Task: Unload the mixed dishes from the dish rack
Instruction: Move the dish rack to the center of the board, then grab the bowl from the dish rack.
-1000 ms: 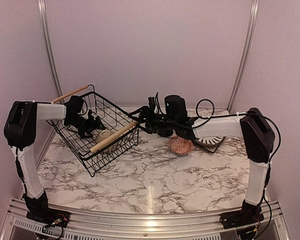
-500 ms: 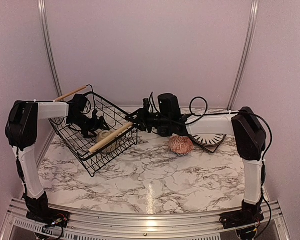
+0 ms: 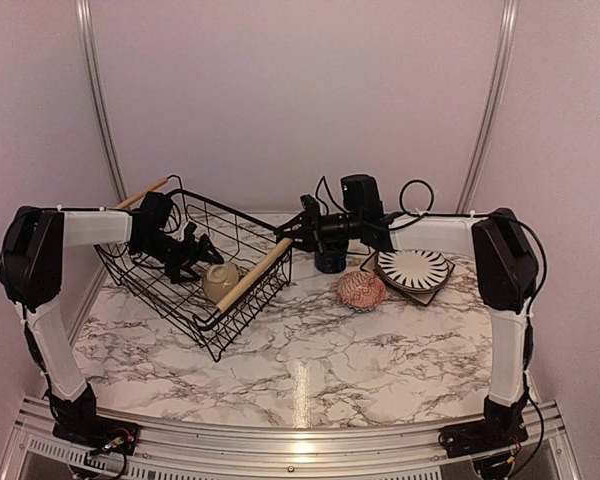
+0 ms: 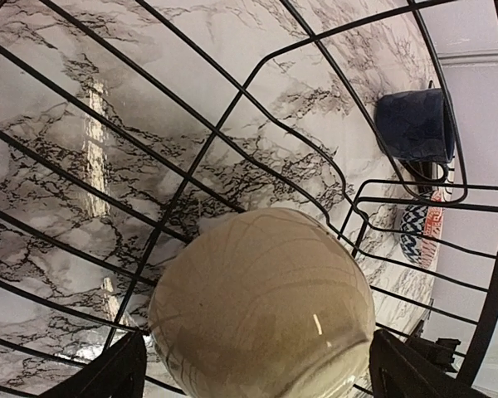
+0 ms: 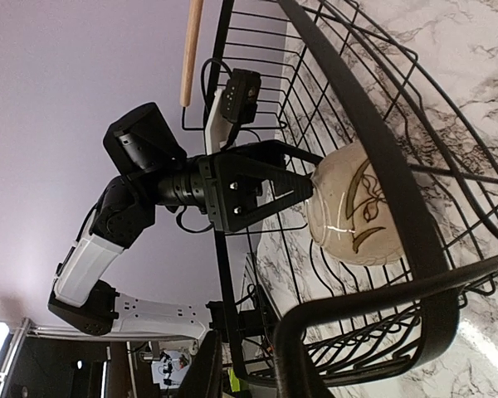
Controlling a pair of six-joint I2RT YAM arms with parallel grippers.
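The dish rack (image 3: 260,300) sits tilted at the left of the marble table. My right gripper (image 3: 298,232) is shut on its rim at the right corner, beside a wooden handle (image 3: 250,273). That rim (image 5: 373,157) looms thick and black in the right wrist view. Inside the rack a cream bowl (image 3: 220,281) lies on the wires. My left gripper (image 4: 257,369) is open, one finger at each side of the bowl (image 4: 261,307). Out on the table are a navy mug (image 3: 330,262), a patterned bowl (image 3: 361,290) and a striped plate (image 3: 413,268) on a dark square plate (image 3: 432,292).
The rack's other wooden handle (image 3: 140,192) points at the back left corner. Metal posts (image 3: 92,90) run up the back wall. The right arm's cable (image 3: 412,205) loops above the plates. Through the rack wires (image 4: 224,128) the mug (image 4: 415,124) shows.
My right gripper has closed on the rack's rim and pulled back to the right, and the rack slid right and forward with it. The left gripper and cream bowl moved along.
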